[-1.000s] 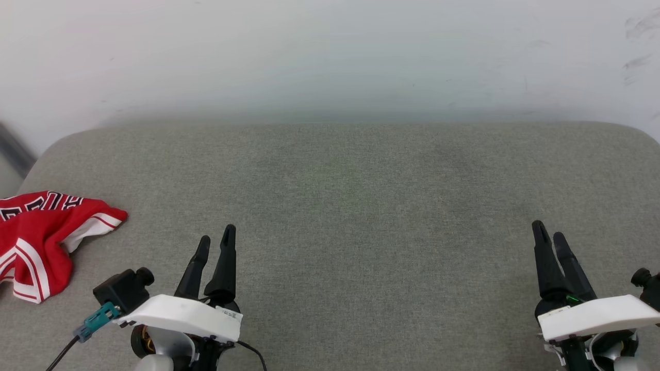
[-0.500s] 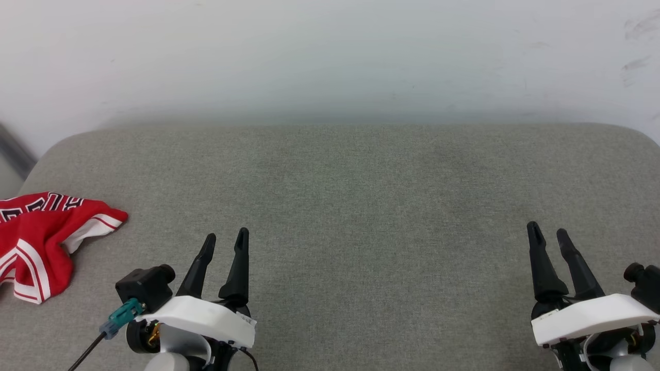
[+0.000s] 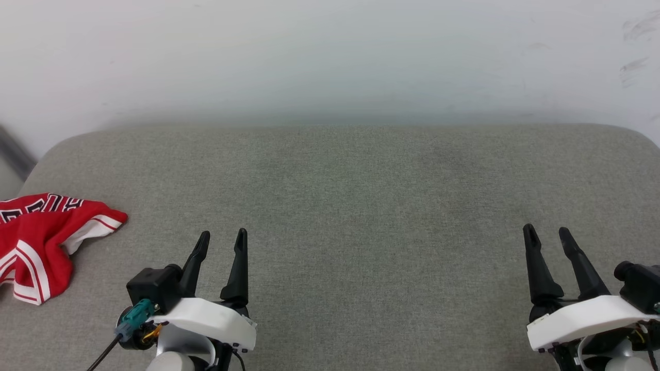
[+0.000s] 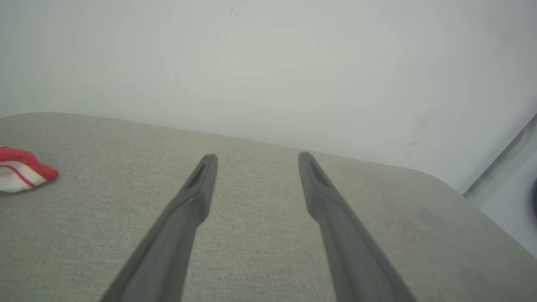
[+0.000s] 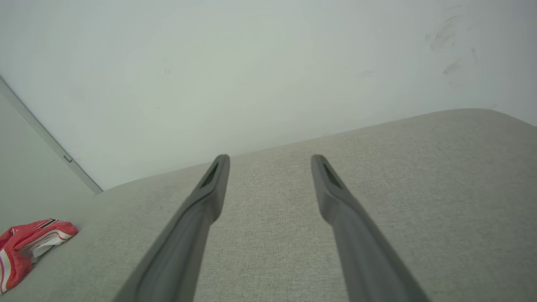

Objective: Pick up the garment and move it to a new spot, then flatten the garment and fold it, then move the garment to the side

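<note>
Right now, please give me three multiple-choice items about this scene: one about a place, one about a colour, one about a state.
1. Where does the crumpled red jersey shirt with white striped trim lie on the grey fabric surface?
A. at the robot's far left edge
B. in the middle
C. at the far right

2. What colour are the letters on the shirt?
A. yellow
B. black with a white outline
C. green

3. How do the left tool and the right tool stand?
A. both shut on the shirt
B. left shut, right open
C. both open and empty

Answers:
1 A, the shirt sits at the left border of the head view.
2 B, dark outlined letters show on the red cloth.
3 C, a gap shows between each tool's two fingers, with nothing in it.
</note>
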